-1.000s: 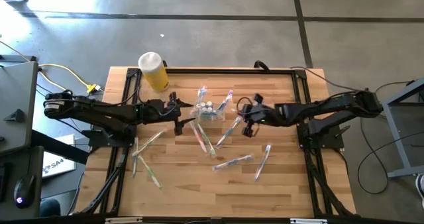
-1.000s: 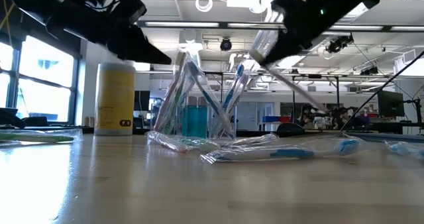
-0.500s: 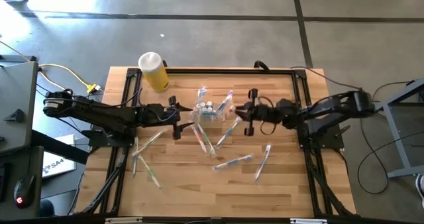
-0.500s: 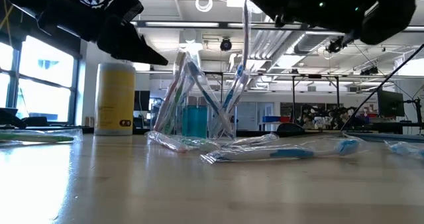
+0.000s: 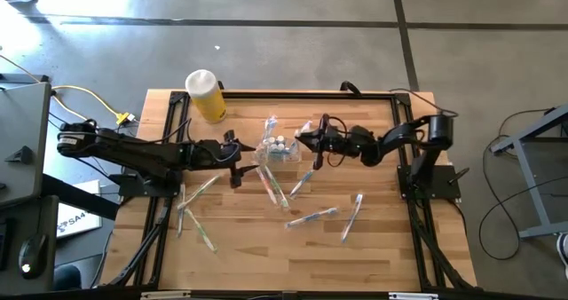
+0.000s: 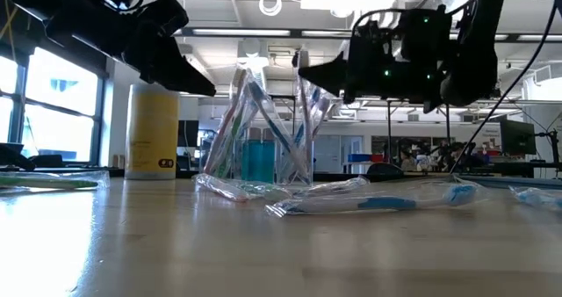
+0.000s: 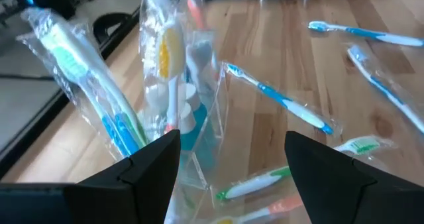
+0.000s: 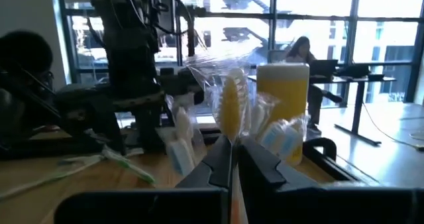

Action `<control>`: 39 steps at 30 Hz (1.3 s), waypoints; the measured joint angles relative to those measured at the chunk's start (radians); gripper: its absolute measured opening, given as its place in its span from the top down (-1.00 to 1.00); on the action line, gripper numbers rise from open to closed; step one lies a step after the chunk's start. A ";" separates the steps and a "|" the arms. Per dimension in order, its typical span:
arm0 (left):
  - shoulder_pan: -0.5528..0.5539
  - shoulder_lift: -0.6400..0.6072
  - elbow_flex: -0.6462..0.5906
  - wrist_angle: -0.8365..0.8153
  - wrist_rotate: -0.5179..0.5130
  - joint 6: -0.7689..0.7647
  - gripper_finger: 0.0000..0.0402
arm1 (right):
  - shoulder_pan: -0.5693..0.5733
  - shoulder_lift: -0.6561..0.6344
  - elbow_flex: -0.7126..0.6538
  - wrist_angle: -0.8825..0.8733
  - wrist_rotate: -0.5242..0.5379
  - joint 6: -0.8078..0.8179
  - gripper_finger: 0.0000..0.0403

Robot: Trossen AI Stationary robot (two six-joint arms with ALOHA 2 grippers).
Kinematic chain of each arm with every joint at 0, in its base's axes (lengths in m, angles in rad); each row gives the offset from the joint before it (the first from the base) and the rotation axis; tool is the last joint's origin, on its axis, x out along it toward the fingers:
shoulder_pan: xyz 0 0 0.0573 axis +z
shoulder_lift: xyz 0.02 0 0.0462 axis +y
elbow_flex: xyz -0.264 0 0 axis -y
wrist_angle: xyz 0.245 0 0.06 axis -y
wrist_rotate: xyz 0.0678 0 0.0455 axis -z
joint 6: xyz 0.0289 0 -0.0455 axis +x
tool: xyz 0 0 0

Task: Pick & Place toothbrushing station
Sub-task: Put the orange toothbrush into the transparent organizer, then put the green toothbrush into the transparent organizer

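Nearest the low camera, wrapped toothbrushes (image 6: 369, 204) are being left lying on the surface (image 5: 248, 247). Behind them, the right pincer (image 5: 311, 138), clamped on a yellow-headed toothbrush (image 8: 230, 109), is being swung in from farther right to hang over the clear holder cup (image 5: 280, 150), so a drop into the cup is probably being prepared. The left pincer (image 5: 236, 160), fingers apart, is being kept just beside the cup.

Likely a robotics lab, concrete floor (image 5: 293, 16), exposed ceiling ducts (image 6: 263, 25), large windows (image 8: 318, 25), desks beyond
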 joint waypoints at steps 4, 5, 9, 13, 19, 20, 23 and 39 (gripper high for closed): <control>0.000 -0.047 0.000 -0.112 0.002 -0.088 -0.32 | 0.022 0.024 0.000 -0.011 0.043 -0.003 0.98; 0.000 -0.063 0.000 -0.142 0.002 -0.114 -0.32 | 0.028 0.026 0.000 -0.015 0.056 -0.004 0.98; 0.000 -0.135 0.000 -0.288 0.006 -0.211 -0.32 | 0.040 0.028 0.000 -0.067 0.077 0.002 0.98; 0.000 -0.195 0.000 -0.390 0.010 -0.294 -0.32 | 0.042 0.028 0.001 -0.123 0.079 0.008 0.98; 0.000 -0.217 0.000 -0.468 0.030 -0.368 -0.32 | 0.041 0.025 0.002 -0.181 0.077 0.053 0.98; 0.000 -0.217 0.000 -0.486 0.036 -0.388 -0.32 | 0.042 0.025 0.002 -0.183 0.070 0.054 0.98; 0.000 -0.217 0.000 -0.545 0.060 -0.456 -0.32 | 0.050 0.015 0.001 -0.195 0.047 0.055 0.92; -0.021 -0.217 0.097 -0.878 0.089 -0.613 -0.32 | 0.076 -0.139 -0.002 -0.441 0.128 0.028 -0.24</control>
